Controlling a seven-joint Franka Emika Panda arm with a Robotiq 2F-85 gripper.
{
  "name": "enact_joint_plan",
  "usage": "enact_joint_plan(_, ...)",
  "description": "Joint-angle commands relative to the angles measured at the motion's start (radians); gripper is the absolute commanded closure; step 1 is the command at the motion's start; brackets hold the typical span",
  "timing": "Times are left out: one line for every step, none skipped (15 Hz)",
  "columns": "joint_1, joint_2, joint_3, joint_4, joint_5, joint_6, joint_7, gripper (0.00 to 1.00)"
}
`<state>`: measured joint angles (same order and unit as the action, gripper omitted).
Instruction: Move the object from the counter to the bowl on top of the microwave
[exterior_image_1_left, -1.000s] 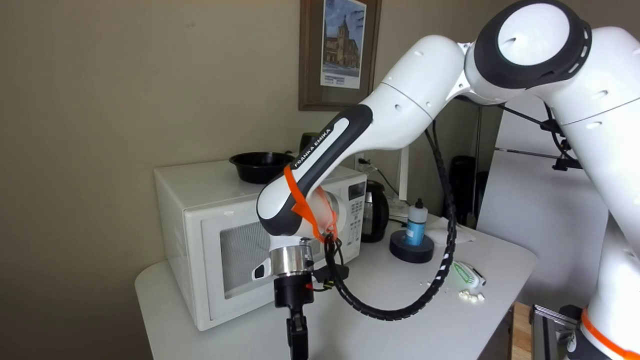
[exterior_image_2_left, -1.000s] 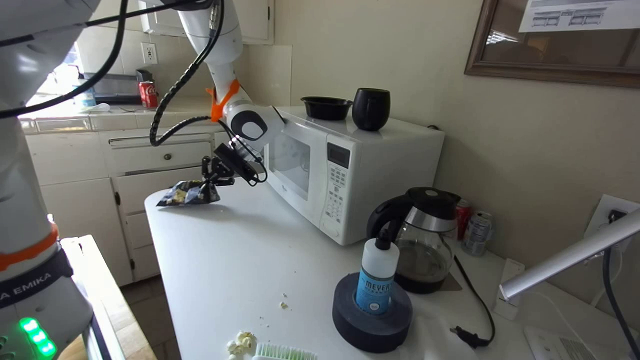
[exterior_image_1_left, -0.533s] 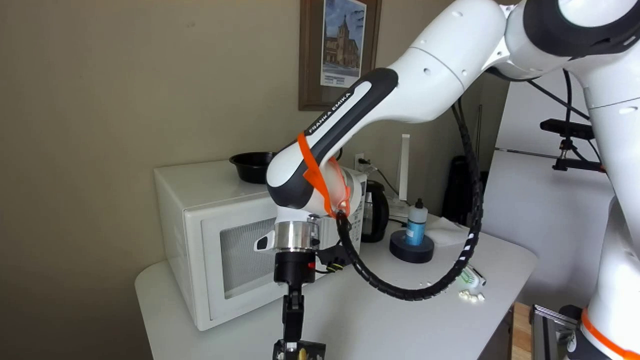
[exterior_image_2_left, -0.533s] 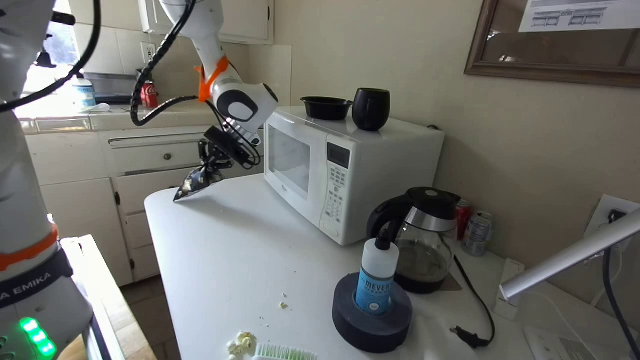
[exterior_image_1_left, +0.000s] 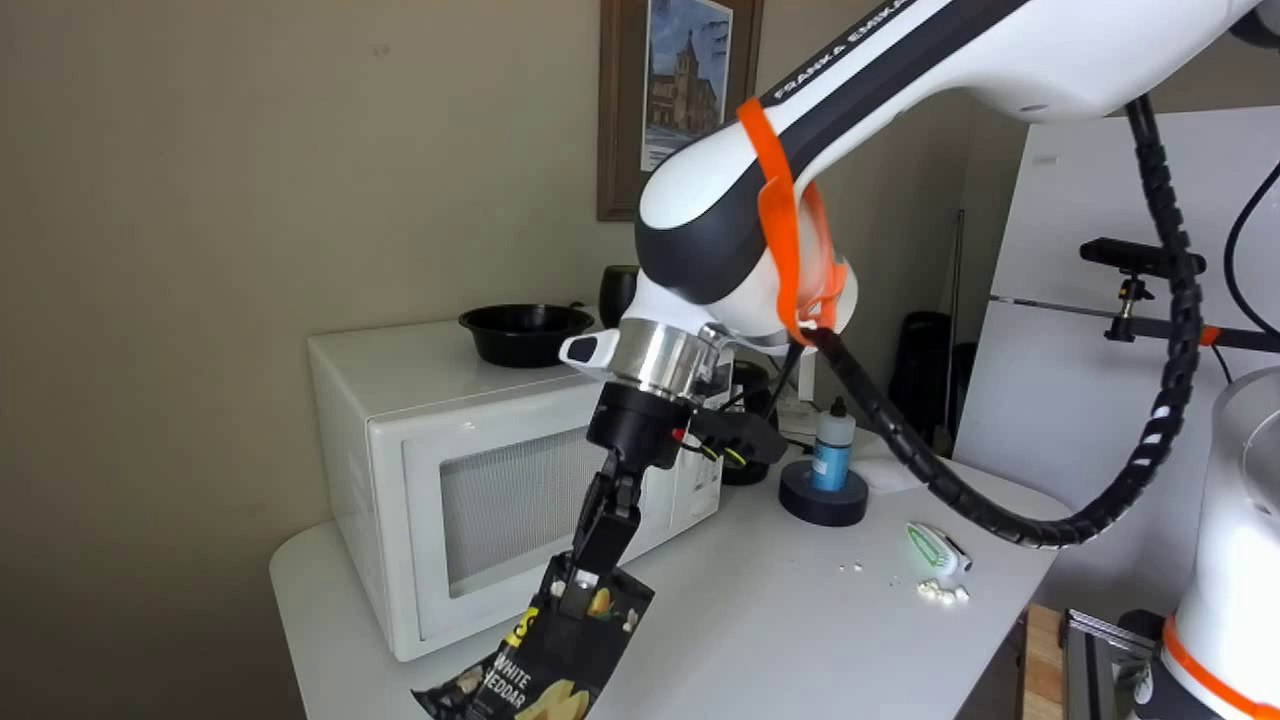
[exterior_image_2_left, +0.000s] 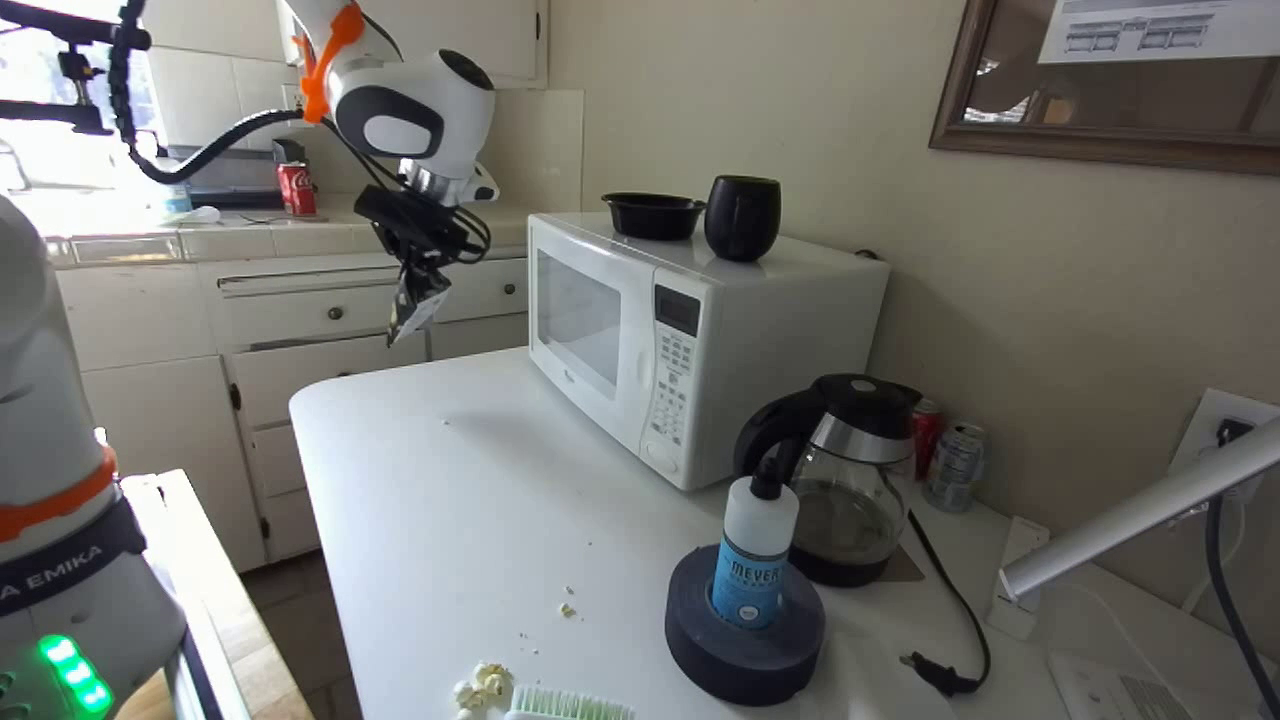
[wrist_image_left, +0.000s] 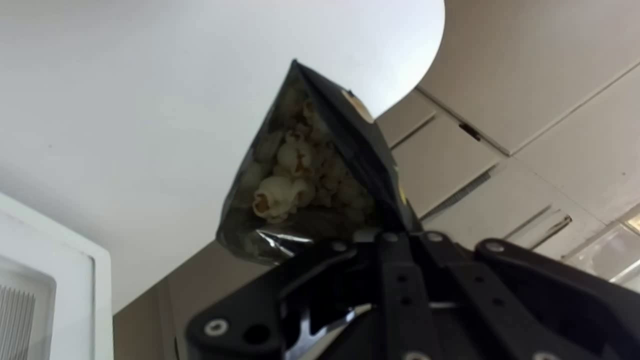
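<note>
The object is an open black popcorn bag (exterior_image_1_left: 505, 682) with yellow patches. It also shows in an exterior view (exterior_image_2_left: 410, 305) and in the wrist view (wrist_image_left: 305, 175), with popcorn inside. My gripper (exterior_image_1_left: 580, 598) is shut on the bag's edge and holds it tilted in the air, above the counter's far end (exterior_image_2_left: 480, 520), in front of the microwave (exterior_image_2_left: 590, 320). In the wrist view the fingers (wrist_image_left: 407, 240) are close together, with their tips partly hidden by the bag. The black bowl (exterior_image_2_left: 652, 217) stands on the microwave in both exterior views (exterior_image_1_left: 525, 338), higher than the gripper.
A black mug (exterior_image_2_left: 742, 220) stands beside the bowl on the microwave. A kettle (exterior_image_2_left: 850, 480) and a blue bottle (exterior_image_2_left: 755, 560) on a dark blue round thing (exterior_image_2_left: 745, 670) stand on the counter. Popcorn pieces (exterior_image_2_left: 485, 685) and a brush (exterior_image_2_left: 570, 703) lie near the front.
My gripper has risen with the bag, lifting it off the counter. The arm has moved up, and the bag now hangs more steeply.
</note>
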<state>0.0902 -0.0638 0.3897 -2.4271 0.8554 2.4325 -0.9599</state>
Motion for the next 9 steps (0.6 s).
enact_joint_plan(0.091,-0.256,-0.099,-0.111,0.158,0.002,-0.079,1.00)
enact_joint_plan(0.055,-0.317,-0.082,-0.125,0.197,-0.007,-0.092,1.00)
enact_joint_plan(0.058,-0.377,-0.106,-0.135,0.212,-0.018,-0.088,1.00)
enact_joint_plan(0.102,-0.425,-0.177,-0.141,0.210,-0.017,-0.073,1.00)
enact_joint_plan(0.095,-0.461,-0.203,-0.139,0.212,-0.005,-0.060,1.00)
enact_joint_plan(0.083,-0.490,-0.236,-0.136,0.154,-0.045,-0.042,1.00)
enact_joint_plan(0.109,-0.401,-0.208,-0.094,0.153,0.003,-0.037,0.98)
enact_joint_plan(0.103,-0.440,-0.235,-0.100,0.151,-0.014,-0.037,0.98)
enact_joint_plan(0.100,-0.465,-0.252,-0.106,0.152,-0.027,-0.038,0.98)
